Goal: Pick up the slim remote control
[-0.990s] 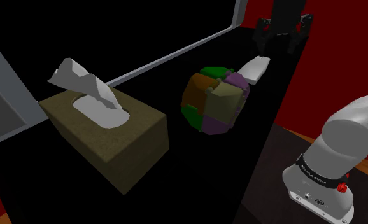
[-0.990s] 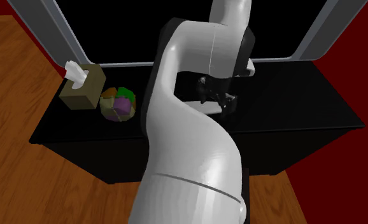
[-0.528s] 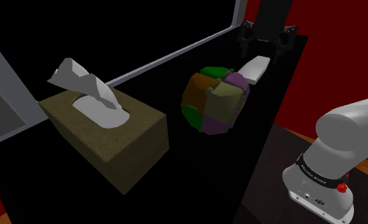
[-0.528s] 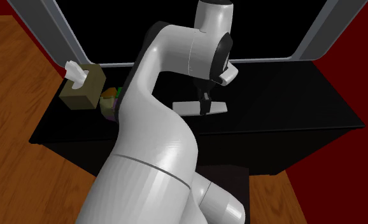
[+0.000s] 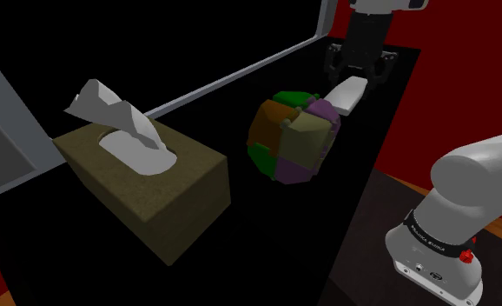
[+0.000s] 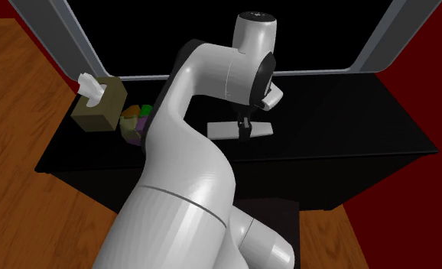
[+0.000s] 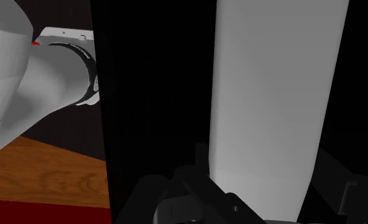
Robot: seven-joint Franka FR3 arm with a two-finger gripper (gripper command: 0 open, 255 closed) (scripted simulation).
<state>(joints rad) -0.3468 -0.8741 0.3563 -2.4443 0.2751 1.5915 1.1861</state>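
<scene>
My gripper (image 5: 357, 74), fingers apart, straddles the slim pale remote (image 5: 348, 92) lying flat at the far end of the counter (image 6: 349, 145); it looks light, rigid and slick, best pinched across its narrow middle.

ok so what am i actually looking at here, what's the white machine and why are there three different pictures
The white machine is a robot arm with a black two-finger gripper at its end. The three pictures show one moment from three cameras. One looks down from beside the arm's base, one looks over the arm onto the black table, and one sits on the hand itself and looks along the fingers. On the table are a tissue box, a many-coloured ball-like block and a slim pale grey remote. The gripper is open. Its fingers stand apart with the remote between them, and nothing is held yet.
</scene>
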